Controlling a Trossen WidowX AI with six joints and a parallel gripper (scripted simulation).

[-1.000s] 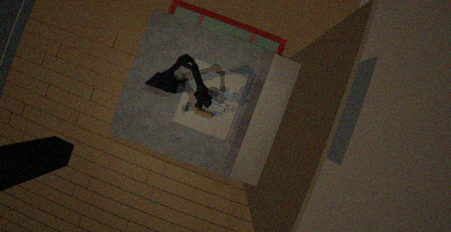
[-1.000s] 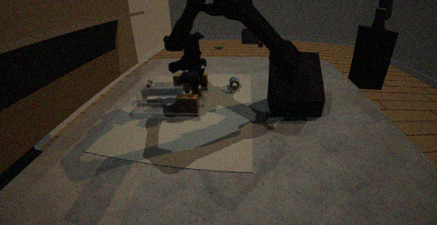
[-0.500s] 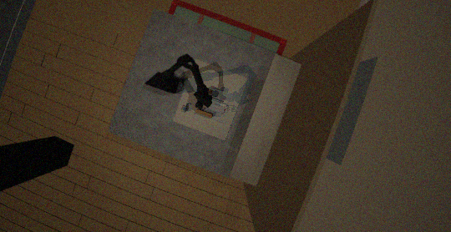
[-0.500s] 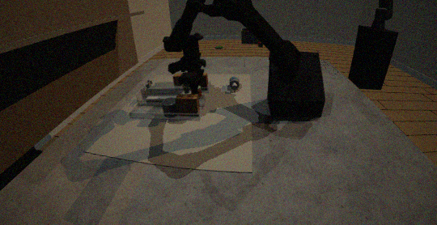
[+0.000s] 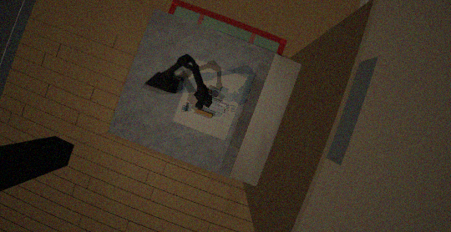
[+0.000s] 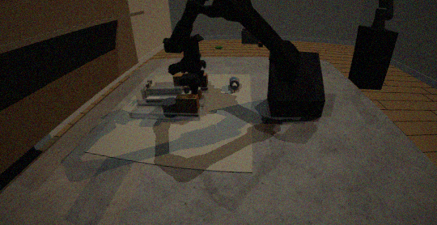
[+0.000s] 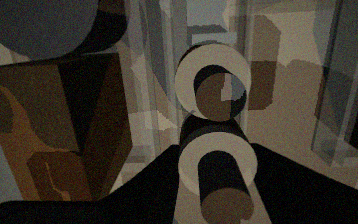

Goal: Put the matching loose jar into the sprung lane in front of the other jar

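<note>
Two jars stood in line in the wrist view: the gripper (image 7: pixel 215 200) pinched the near jar (image 7: pixel 217 162), and the far jar (image 7: pixel 212 82) sat just ahead in the lane (image 7: pixel 167 75), beside a brown box (image 7: pixel 55 120).

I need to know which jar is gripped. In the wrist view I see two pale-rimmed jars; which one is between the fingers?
The nearer jar, low in the wrist view, sits between the dark fingers. The other jar stands ahead in the lane, untouched by the gripper.
</note>
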